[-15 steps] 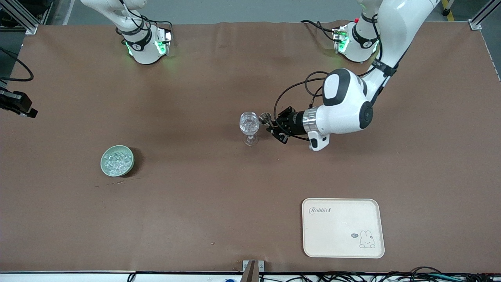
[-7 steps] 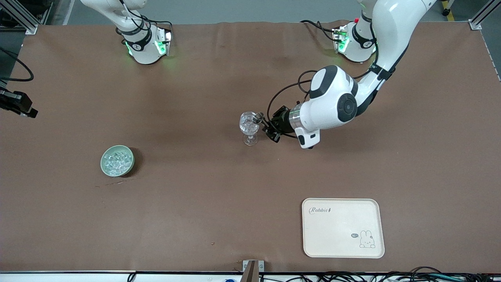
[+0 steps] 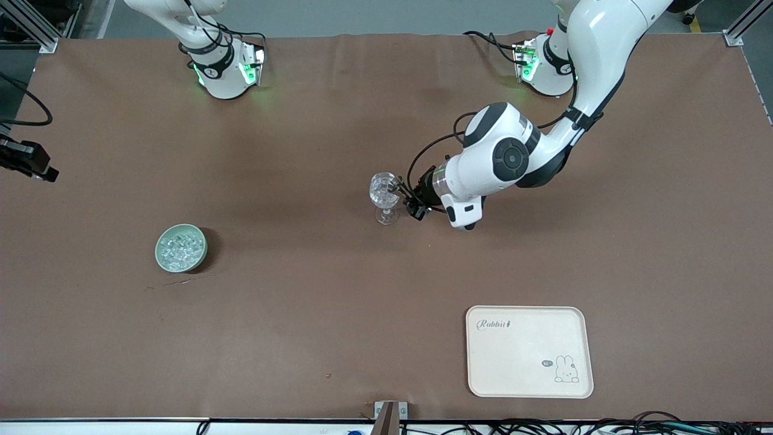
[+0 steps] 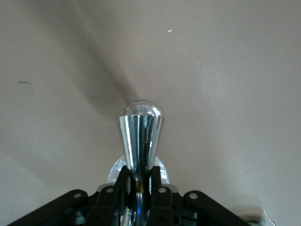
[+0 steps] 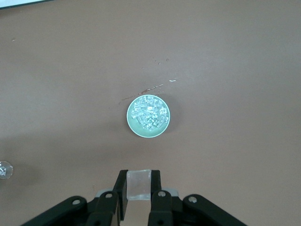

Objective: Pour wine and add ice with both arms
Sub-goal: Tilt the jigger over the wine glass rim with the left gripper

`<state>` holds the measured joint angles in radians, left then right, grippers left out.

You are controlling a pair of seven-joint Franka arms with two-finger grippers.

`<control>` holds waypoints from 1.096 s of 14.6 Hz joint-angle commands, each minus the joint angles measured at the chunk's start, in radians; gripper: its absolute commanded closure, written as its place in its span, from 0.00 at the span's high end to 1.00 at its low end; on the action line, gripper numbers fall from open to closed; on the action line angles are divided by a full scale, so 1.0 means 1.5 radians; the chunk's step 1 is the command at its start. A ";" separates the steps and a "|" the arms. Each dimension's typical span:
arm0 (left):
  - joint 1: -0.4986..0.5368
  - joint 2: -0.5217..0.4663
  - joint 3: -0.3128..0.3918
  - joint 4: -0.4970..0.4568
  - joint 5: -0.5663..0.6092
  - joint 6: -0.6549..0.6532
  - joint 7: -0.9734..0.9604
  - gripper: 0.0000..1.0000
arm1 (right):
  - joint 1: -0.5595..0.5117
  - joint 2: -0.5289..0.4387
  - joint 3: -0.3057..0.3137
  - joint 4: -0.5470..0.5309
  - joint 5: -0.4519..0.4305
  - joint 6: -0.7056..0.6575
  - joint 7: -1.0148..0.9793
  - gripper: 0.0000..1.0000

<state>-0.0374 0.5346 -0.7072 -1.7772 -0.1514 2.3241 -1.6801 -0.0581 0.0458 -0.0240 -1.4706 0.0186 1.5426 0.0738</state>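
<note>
- Now, toward the right arm's end of the counter, the pale green bowl holds a heap of ice and stands well apart from everything else.
- The right end effector shows only in part at the edge of the front view. Its own camera looks straight down on that bowl, so it hangs high over the counter near it. Its fingers are clamped on one clear ice chunk, and this arm appears to be waiting.
- At mid-counter the stemmed glass stands upright. Whether it already holds liquid cannot be told.
- Just beside it, on the side toward the left arm's end, the left end effector is closed narrowly on the thin end of a metal cup.
- The cup's long axis runs from the fingers toward the glass, with its wide mouth at the glass's rim. The pour probably depends on keeping that mouth over the opening.
- The left arm is much the nearer to the glass.
- Nearer the front camera, toward the left arm's end, a cream tray carries nothing.
</note>
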 commanded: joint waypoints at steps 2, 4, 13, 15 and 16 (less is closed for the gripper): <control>-0.003 0.005 -0.026 0.013 0.078 0.002 -0.054 0.01 | 0.005 -0.020 -0.005 -0.023 0.009 0.003 -0.003 0.02; -0.003 0.004 -0.032 0.013 0.113 0.000 -0.069 0.01 | 0.005 -0.020 -0.005 -0.023 0.009 0.003 -0.003 0.02; -0.013 -0.008 -0.040 0.014 0.167 -0.029 -0.072 0.01 | 0.005 -0.020 -0.005 -0.023 0.009 0.003 -0.003 0.02; -0.014 -0.005 -0.041 0.026 0.191 -0.047 -0.072 0.01 | 0.005 -0.020 -0.005 -0.023 0.010 0.003 -0.003 0.02; -0.014 -0.005 -0.041 0.027 0.192 -0.052 -0.072 0.01 | 0.005 -0.020 -0.005 -0.023 0.010 0.003 -0.003 0.02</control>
<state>-0.0578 0.5343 -0.7604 -1.7584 0.1077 2.2846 -1.7707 -0.0580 0.0458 -0.0240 -1.4723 0.0186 1.5426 0.0738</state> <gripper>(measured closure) 0.784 0.771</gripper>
